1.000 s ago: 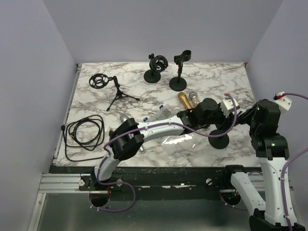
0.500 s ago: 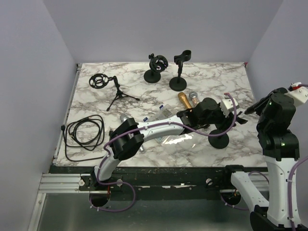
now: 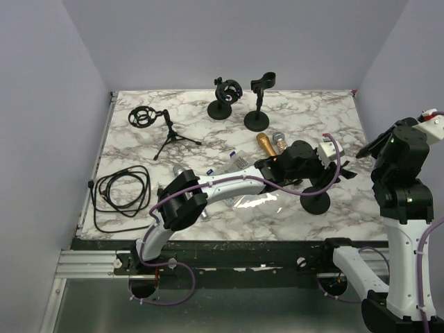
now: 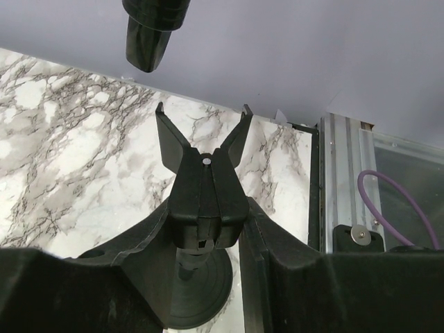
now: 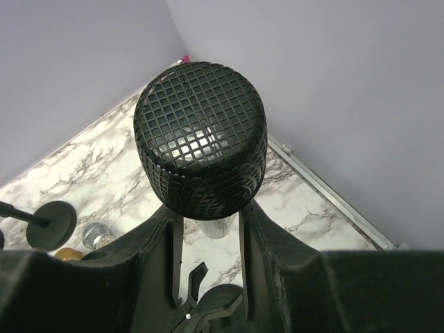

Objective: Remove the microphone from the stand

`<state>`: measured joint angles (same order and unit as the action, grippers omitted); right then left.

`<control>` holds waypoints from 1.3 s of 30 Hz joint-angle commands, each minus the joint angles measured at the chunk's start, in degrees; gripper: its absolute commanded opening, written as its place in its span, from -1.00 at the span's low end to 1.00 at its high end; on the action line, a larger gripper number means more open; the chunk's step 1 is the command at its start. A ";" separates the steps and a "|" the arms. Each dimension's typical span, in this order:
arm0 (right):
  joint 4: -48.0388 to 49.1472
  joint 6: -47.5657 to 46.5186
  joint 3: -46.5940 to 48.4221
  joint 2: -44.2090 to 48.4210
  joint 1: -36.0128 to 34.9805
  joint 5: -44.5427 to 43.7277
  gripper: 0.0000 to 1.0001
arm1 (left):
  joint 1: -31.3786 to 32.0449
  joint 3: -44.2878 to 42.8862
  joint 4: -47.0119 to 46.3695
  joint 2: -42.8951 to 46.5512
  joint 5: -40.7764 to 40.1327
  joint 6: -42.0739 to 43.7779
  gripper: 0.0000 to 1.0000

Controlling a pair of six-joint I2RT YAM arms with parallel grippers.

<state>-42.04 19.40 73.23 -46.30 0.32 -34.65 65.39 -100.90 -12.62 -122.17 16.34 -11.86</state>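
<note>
Right wrist view fills up with the microphone (image 5: 201,132): its head is a round black dome of square-grid mesh, glossy where the light catches it. The right tool (image 5: 208,223) is clamped narrow on the body just under that dome. From there you cannot see the handle at all.

The left wrist view supplies it. A smooth black handle end hangs in from the top (image 4: 148,38), in the air above the empty clip (image 4: 205,182) and not touching it. The clip is matte black plastic, a blocky body with two prongs spread in a V. The left tool (image 4: 207,220) is pinched on the clip's sides, holding the stand (image 4: 202,290) by it. The round flat base sits below on the desk (image 4: 62,159), which is white marble pattern with dark veins.

Only the top view shows the wider layout. The right arm is raised at the right edge, the microphone a dark stub (image 3: 365,149) pointing left, apart from the stand's disc base (image 3: 316,202). Behind the left arm lie a gold microphone (image 3: 266,144) and a silver one (image 3: 279,141). A coiled black cable (image 3: 121,194) is on the left.
</note>
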 commanded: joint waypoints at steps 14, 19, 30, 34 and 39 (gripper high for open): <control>3.90 -0.59 0.90 -0.43 -0.23 1.24 -0.99 | -0.27 6.68 -0.64 -2.90 0.46 -1.55 -0.98; 4.07 -1.10 0.42 -0.48 -0.23 1.25 -0.99 | -0.40 4.08 2.95 -1.16 2.01 -3.53 -0.05; 5.09 -2.41 0.20 -2.99 -0.18 2.68 -0.99 | -1.74 1.18 9.65 6.98 5.80 -5.09 0.97; 5.43 -2.41 0.60 -4.51 -0.21 4.35 -0.99 | -2.51 1.43 12.15 10.65 7.68 -5.73 0.97; 6.90 -3.12 0.25 -6.68 -0.19 6.22 -0.99 | -4.73 6.25 14.32 17.29 9.11 -8.92 0.97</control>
<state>-38.46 17.76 73.95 -51.88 0.32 -30.94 62.41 -97.10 -0.86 -112.38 22.20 -17.54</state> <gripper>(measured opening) 0.388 0.978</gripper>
